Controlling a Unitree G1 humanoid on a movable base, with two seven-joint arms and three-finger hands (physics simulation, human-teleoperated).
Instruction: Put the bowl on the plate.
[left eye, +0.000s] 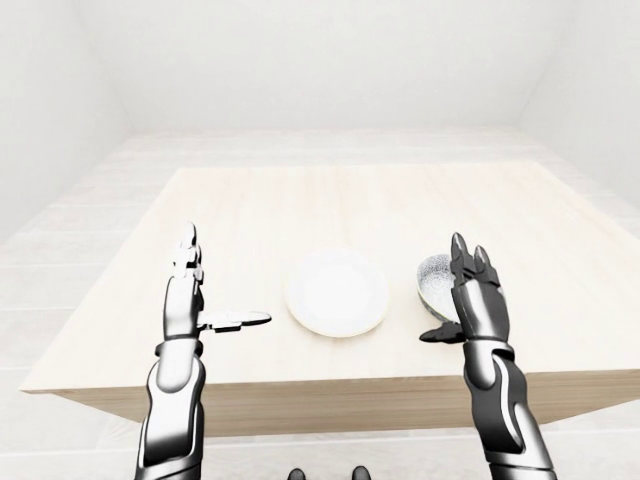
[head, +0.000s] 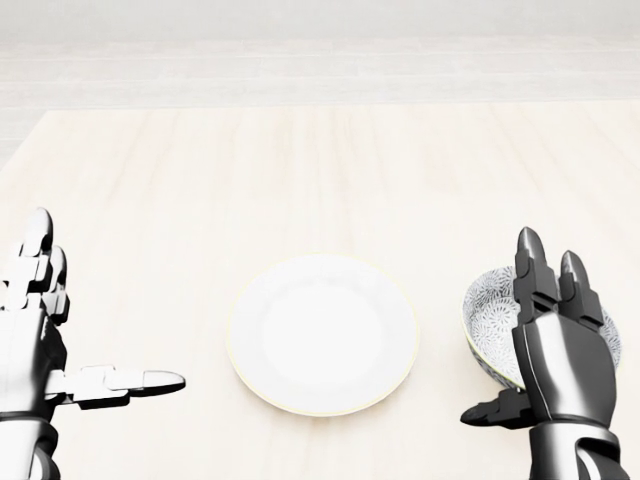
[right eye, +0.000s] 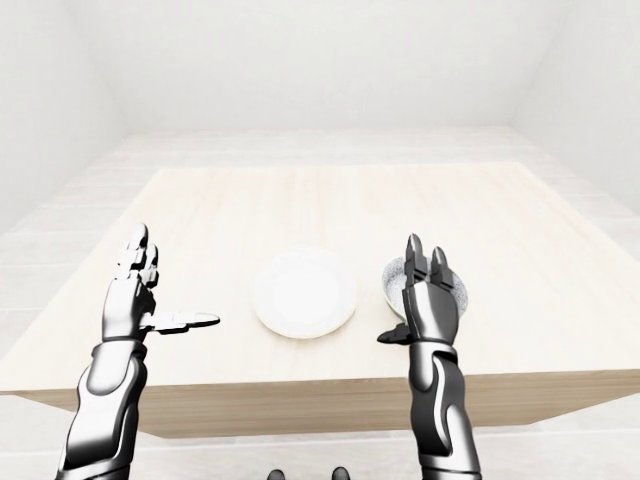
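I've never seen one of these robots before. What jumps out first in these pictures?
Two shiny metal hands rise from the bottom of the head view, fingers spread: the left hand at the left edge with its thumb pointing toward the middle, the right hand at the right. Between them a plain white plate lies empty on the pale wooden table. Partly hidden by the right hand stands a patterned bowl, to the plate's right.

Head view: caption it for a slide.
Open right hand poised over the patterned bowl, empty white plate beside it.
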